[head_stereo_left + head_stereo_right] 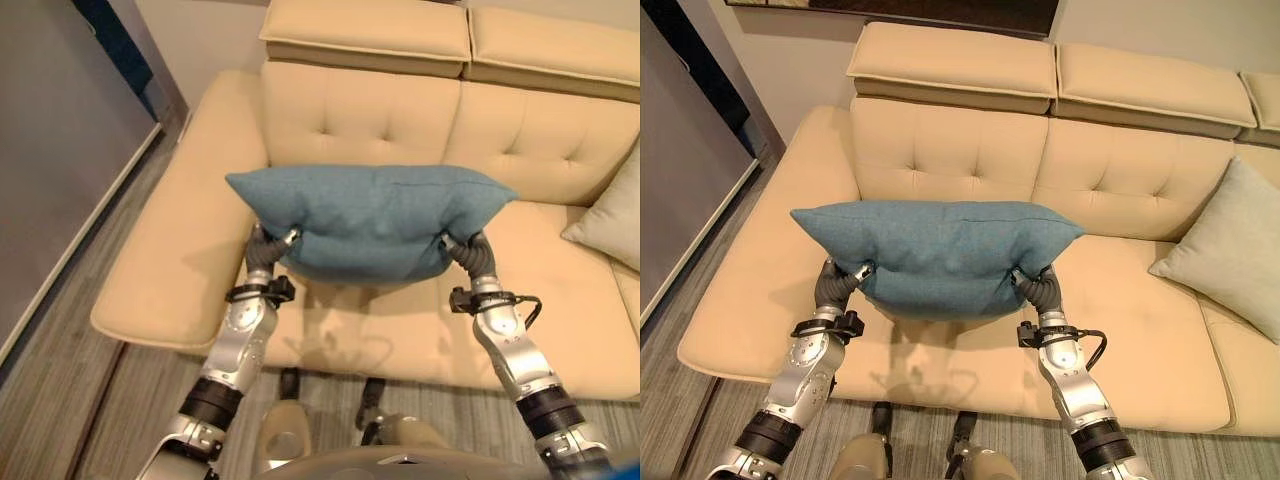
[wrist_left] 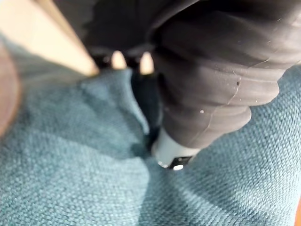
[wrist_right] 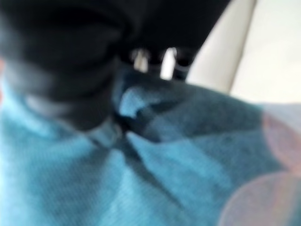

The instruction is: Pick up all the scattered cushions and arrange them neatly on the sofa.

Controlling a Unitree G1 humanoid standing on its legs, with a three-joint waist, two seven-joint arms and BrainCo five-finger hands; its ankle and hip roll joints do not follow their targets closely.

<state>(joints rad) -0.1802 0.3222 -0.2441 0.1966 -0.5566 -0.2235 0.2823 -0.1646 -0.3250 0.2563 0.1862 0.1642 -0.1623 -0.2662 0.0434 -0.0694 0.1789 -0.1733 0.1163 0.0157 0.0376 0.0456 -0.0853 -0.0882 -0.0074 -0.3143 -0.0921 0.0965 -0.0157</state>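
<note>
Two hands hold one teal cushion (image 1: 935, 252) up in the air above the sofa (image 1: 1140, 300) seat, in front of the tufted backrest. The cushion lies lengthwise across the robot's front, its upper edge nearly level and its two top corners sticking out past the arms on either side. The left hand (image 1: 845, 277) grips it at the lower left corner, the right hand (image 1: 1032, 283) at the lower right, so the cushion sits above and between both wrists and sags a little in the middle. In the left wrist view the teal fabric is bunched into folds that run in under the dark cover, with a silver finger (image 2: 170, 153) pressed into the cloth; that hand is clamped on the cushion. The right wrist view is blurred, but the fabric there appears pinched into the same kind of pucker under the hand's cover, so the right hand seems clamped on it as well. A pale grey-green pillow (image 1: 1230, 245) leans against the backrest at the sofa's right end, well apart from the teal one. Grey wood-look floor (image 1: 700, 330) runs along the sofa's left side
</note>
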